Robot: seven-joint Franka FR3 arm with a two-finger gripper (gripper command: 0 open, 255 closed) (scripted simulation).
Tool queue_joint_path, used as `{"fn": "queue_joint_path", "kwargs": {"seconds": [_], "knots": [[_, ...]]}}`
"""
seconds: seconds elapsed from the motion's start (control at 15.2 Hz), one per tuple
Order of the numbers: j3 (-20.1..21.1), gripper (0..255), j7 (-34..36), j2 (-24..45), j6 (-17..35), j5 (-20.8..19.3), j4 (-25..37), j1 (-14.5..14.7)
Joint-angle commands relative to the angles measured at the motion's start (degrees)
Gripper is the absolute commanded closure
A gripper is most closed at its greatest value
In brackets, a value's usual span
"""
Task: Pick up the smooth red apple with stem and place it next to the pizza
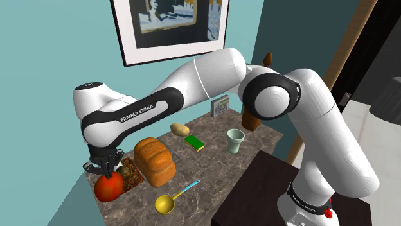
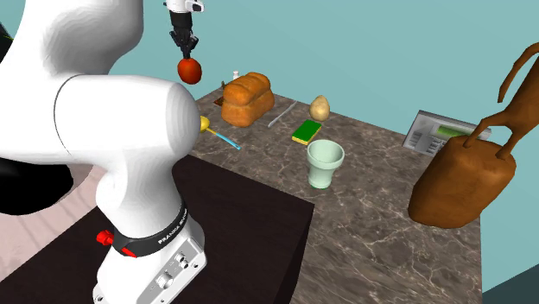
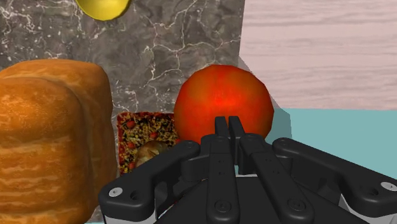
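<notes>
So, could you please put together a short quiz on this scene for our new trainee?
1. True or false: the gripper is shut on the red apple.
2. Fill in: the yellow spoon has a ___ handle.
3. The pizza lies: A) between the bread loaf and the red apple; B) on top of the bread loaf; C) under the yellow spoon.
Key: 1 true; 2 blue; 3 A.
</notes>
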Motion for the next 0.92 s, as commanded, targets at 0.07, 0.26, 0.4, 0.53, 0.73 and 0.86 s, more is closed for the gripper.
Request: {"fn": "queue_joint_path", "kwargs": {"seconds": [0.07,0.26,0.4,0.53,0.73,0.86], "knots": [[-0.1,255,0.0,1.0,1.6,-0.1,-0.5,0.1],[-0.2,255,-0.1,2.1,3.2,-0.2,-1.1,0.1],[-0.3,255,-0.1,2.9,4.3,-0.3,-1.4,0.2],[-0.3,255,-0.2,3.7,5.3,-0.4,-1.6,0.2],[-0.4,255,-0.2,4.9,6.8,-0.5,-1.9,0.3],[-0.5,255,-0.3,5.8,7.8,-0.6,-2.0,0.4]]}}
